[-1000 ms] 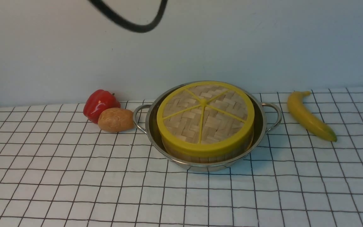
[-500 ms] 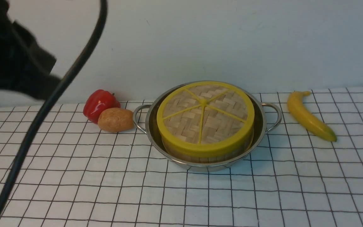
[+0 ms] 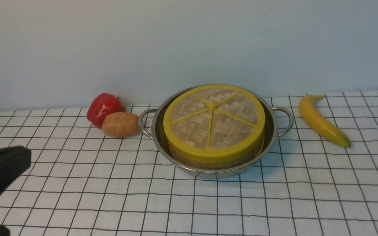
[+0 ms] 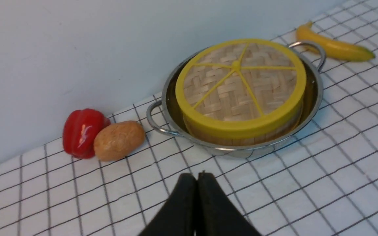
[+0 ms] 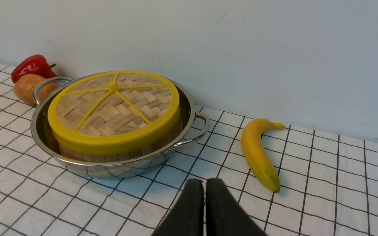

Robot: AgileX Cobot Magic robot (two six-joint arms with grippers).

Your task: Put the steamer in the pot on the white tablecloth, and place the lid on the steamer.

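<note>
The pot sits on the white tablecloth covering the counter, near the back wall. The steamer stands inside the pot, its slatted side showing below the lid, which rests flat on top of it. Red pepper and potato lie touching just beside the pot's left handle; banana lies near the right handle. Left tool: fingers pressed together, empty. Right tool: fingers together, empty. Both are apart from the pot.
</note>
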